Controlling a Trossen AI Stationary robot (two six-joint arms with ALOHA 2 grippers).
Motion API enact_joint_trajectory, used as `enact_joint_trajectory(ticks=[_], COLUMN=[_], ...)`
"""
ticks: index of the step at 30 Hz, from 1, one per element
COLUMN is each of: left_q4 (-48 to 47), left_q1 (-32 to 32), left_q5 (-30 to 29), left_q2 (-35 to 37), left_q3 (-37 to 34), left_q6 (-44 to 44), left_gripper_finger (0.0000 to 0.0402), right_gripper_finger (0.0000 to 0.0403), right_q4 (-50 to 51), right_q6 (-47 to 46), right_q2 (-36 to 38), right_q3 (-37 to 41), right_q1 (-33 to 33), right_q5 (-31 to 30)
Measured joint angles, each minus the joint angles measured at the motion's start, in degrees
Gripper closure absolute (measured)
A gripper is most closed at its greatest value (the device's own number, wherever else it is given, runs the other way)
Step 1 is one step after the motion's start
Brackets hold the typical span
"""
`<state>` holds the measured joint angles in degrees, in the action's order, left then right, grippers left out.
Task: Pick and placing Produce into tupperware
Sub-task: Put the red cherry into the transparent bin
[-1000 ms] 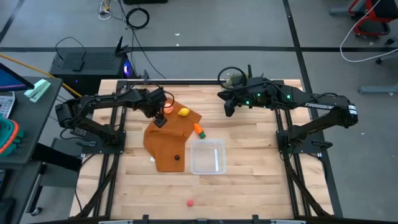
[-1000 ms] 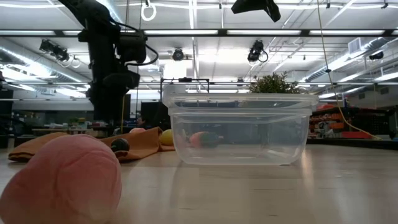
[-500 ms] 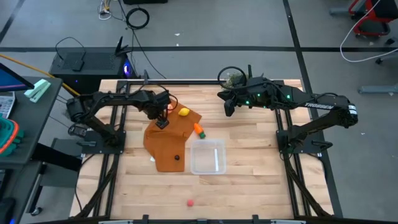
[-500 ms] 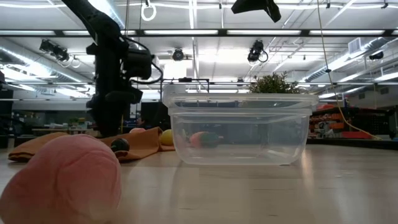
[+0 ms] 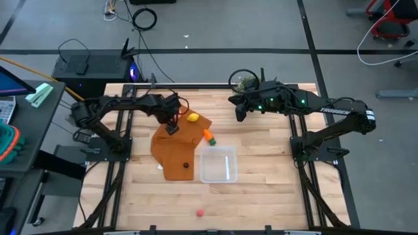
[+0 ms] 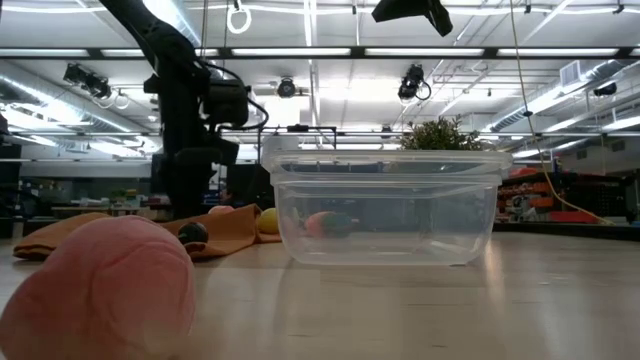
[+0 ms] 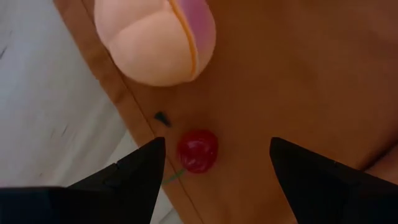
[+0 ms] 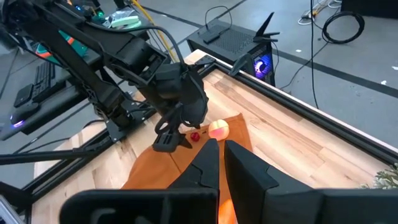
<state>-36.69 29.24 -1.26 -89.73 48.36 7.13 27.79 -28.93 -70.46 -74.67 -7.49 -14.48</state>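
Two arms are seen over a wooden table (image 5: 261, 196), the left one at work and the right one waiting. An orange-brown cloth (image 5: 175, 147) is spread left of centre, and a clear tub (image 5: 217, 164) is set just beside its right edge, with nothing visible inside it from above. The left gripper (image 5: 172, 125) is held above the cloth's far left corner, pointed down, its fingers (image 7: 134, 177) spread wide with nothing between them but air. In the left wrist view a small red piece (image 7: 198, 151) is seen on the cloth below, nearer the one finger than the other, close to the cloth's edge; a peach-coloured fruit (image 7: 157, 38) lies just beyond it, apart from both fingers. The lemon (image 5: 193, 118) is found on the cloth to the gripper's right, the carrot (image 5: 209, 136) at the cloth's right edge near the tub, and a dark piece (image 5: 185, 165) on the cloth's near part. A red-pink piece (image 5: 200, 212) lies alone on the bare wood, well apart from the gripper. The right gripper (image 5: 240, 112) is held closed and empty above the table's far side.
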Motion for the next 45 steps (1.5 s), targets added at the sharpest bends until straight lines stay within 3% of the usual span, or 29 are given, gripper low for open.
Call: enact_joint_trajectory(ticks=[33,45], left_q4=[0.82,0.90], left_q1=[1.10,1.10], left_q5=[-0.41,-1.29], left_q2=[-4.03,-4.03], left_q3=[0.00,0.00], left_q6=[1.19,1.21], left_gripper_finger=[0.0111,0.0170], right_gripper_finger=[0.0401,0.0401], right_q4=[-0.02,0.02], right_q6=[-1.03,-0.98], right_q2=[-0.02,-0.02], right_q3=[0.01,0.02], right_q1=[0.00,0.00], right_q5=[-0.66,-0.68])
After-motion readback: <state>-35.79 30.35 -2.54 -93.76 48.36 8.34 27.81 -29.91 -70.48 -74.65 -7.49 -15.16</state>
